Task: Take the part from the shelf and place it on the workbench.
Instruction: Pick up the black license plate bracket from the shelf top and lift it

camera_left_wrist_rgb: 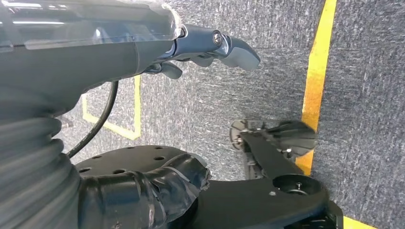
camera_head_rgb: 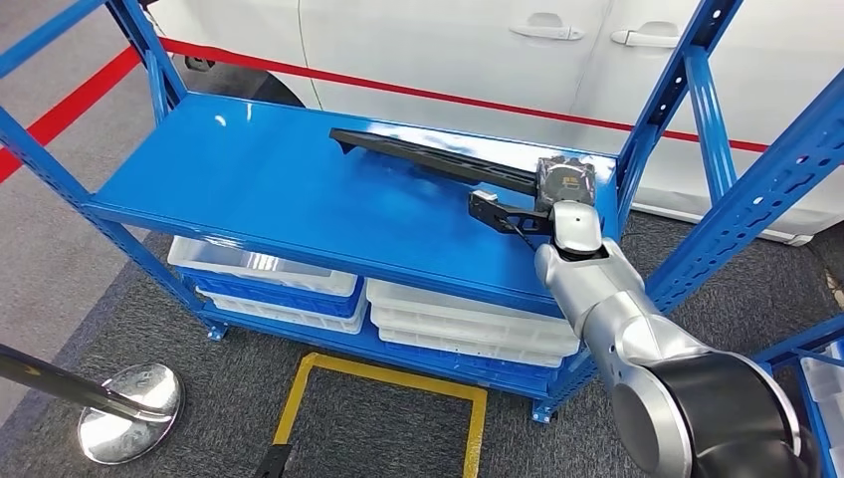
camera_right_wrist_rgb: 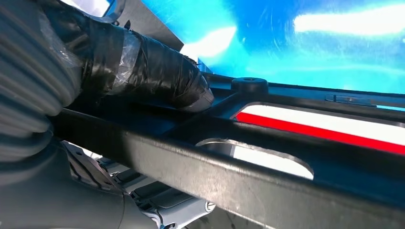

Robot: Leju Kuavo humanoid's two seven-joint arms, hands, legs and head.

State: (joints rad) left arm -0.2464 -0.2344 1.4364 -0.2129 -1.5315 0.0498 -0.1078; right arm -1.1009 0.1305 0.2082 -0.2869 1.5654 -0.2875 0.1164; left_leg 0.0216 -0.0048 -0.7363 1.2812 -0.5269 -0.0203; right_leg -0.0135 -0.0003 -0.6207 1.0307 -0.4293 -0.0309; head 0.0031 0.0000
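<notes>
A long black part [camera_head_rgb: 428, 157] lies across the back right of the blue shelf top [camera_head_rgb: 259, 179]. My right hand [camera_head_rgb: 565, 184] grips its right end. In the right wrist view the black-taped thumb [camera_right_wrist_rgb: 157, 71] presses on the part's frame [camera_right_wrist_rgb: 239, 176], and the fingers show under the frame. My left hand [camera_left_wrist_rgb: 210, 47] hangs over the grey carpet with nothing in it, its fingers loosely spread.
White bins [camera_head_rgb: 269, 274] fill the rack's lower level. A blue upright [camera_head_rgb: 662, 100] stands close beside my right hand. A white car [camera_head_rgb: 448, 50] and a red barrier belt [camera_head_rgb: 398, 92] lie behind. A chrome stanchion base [camera_head_rgb: 129, 408] and a yellow floor outline [camera_head_rgb: 388, 373] are in front.
</notes>
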